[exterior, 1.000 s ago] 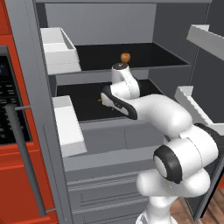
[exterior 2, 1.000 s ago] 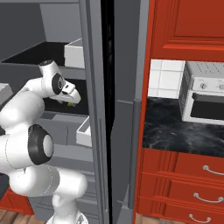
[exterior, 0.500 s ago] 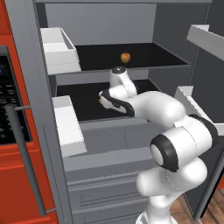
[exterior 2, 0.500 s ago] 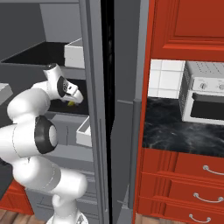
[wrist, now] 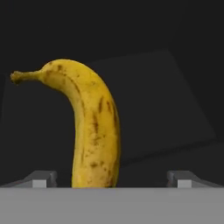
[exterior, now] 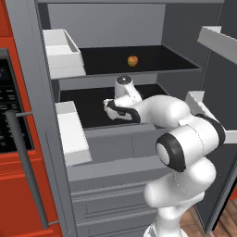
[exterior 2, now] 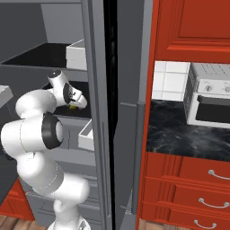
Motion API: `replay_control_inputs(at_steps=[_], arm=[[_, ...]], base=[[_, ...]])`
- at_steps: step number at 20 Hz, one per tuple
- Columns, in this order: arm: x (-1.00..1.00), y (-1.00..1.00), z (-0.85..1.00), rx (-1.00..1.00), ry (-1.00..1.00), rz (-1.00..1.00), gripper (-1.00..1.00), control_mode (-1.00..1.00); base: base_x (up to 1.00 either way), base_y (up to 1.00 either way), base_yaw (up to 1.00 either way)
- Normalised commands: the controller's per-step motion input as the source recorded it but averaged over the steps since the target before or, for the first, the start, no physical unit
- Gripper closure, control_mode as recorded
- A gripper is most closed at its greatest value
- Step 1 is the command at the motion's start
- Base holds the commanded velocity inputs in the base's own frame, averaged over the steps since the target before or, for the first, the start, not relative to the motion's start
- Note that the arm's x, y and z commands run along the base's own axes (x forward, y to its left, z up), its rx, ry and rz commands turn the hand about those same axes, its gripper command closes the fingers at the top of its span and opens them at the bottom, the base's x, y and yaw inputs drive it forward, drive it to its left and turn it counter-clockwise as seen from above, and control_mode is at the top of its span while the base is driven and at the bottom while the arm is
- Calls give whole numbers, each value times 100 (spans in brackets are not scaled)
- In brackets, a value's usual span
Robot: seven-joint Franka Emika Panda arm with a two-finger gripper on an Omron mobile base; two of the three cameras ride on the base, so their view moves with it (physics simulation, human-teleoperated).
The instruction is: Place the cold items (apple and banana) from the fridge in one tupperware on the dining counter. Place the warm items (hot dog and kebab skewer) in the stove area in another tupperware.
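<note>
Counted: one banana (wrist: 92, 131), which lay between the spread jaws, and one apple (exterior: 133, 60), which sat well beyond them. Also logged were four white door bins (exterior: 62, 53) on the open fridge doors and one toaster oven (exterior 2: 210, 101), far from the jaws.

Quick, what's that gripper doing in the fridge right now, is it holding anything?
Gripper: open and holding nothing; its fingertips stand wide on either side of the banana on the dark fridge shelf.
</note>
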Motion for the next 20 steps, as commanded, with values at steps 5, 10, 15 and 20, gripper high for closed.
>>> replay_control_inputs(at_steps=[5,10,15,20], arm=[[35,10,-14,0,0,0,-100,-100],[30,14,-16,0,0,0,-100,-100],[10,5,-8,0,3,0,100,-100],[-26,0,-27,0,-7,0,100,-100]], base=[[0,0,0],[0,0,0],[0,0,0],[0,0,0]])
